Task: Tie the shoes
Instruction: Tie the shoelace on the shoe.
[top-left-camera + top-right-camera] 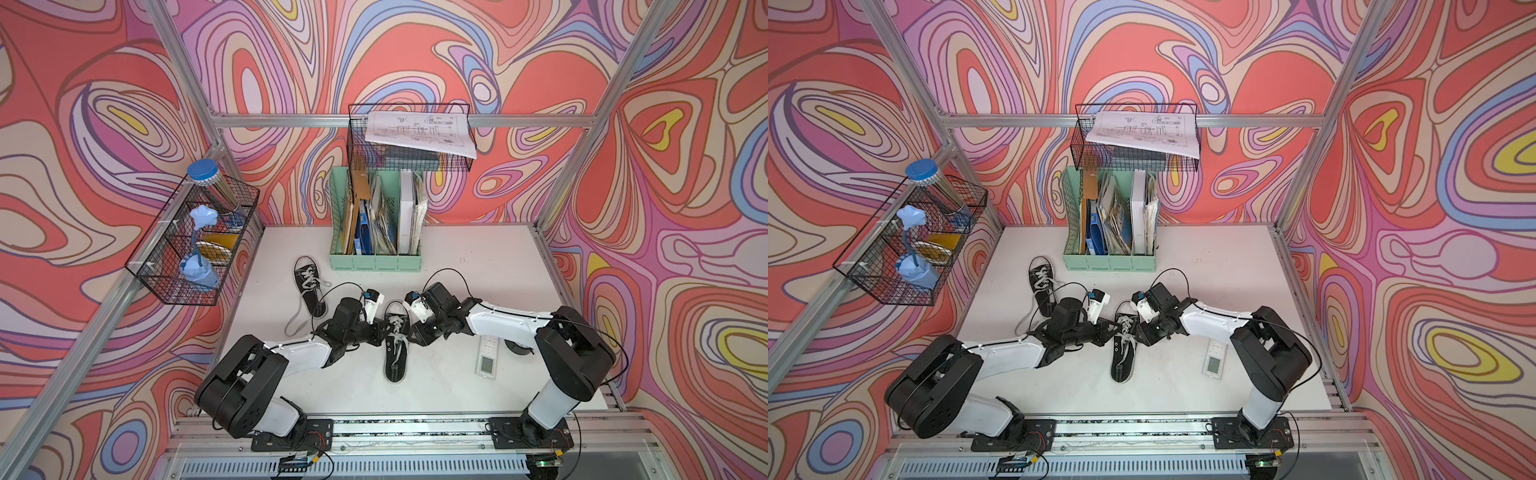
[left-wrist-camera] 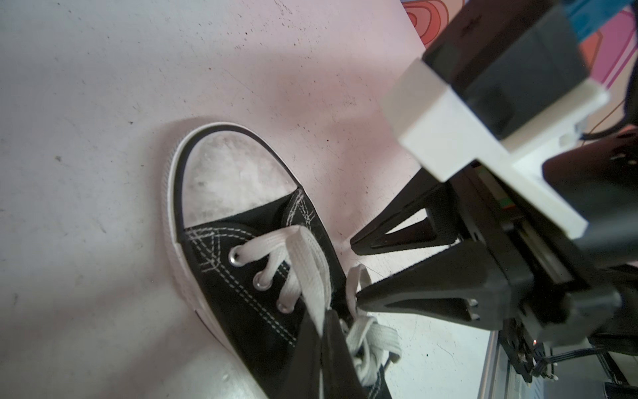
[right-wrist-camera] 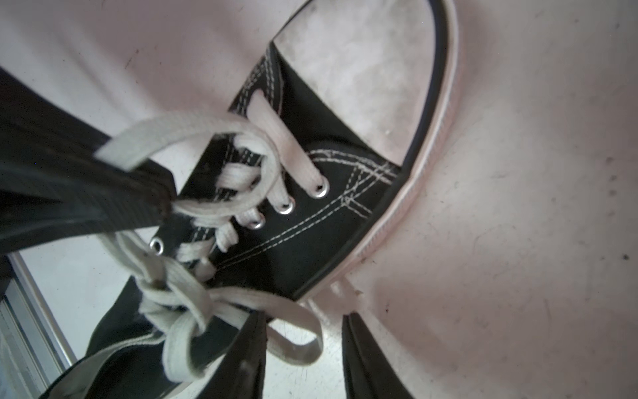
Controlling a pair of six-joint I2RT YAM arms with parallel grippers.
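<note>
Two black canvas shoes with white laces lie on the white table. One shoe (image 1: 309, 286) lies apart at the far left, its laces trailing loose. The other shoe (image 1: 397, 345) (image 1: 1124, 347) lies between my grippers, toe away from the front. My left gripper (image 1: 380, 332) (image 2: 321, 321) is shut on a lace loop (image 2: 307, 262) over this shoe (image 2: 224, 286). Beside the shoe (image 3: 310, 224) my right gripper (image 1: 411, 334) (image 3: 303, 314) stands open. A second lace loop (image 3: 276, 304) runs from the knot into the gap between its fingers.
A green file holder (image 1: 376, 253) stands behind the shoes under a wire basket (image 1: 409, 137) of papers. A white remote (image 1: 486, 357) lies right of the near shoe. Another wire basket (image 1: 195, 245) hangs on the left frame. The table's front edge is a metal rail (image 1: 415, 428).
</note>
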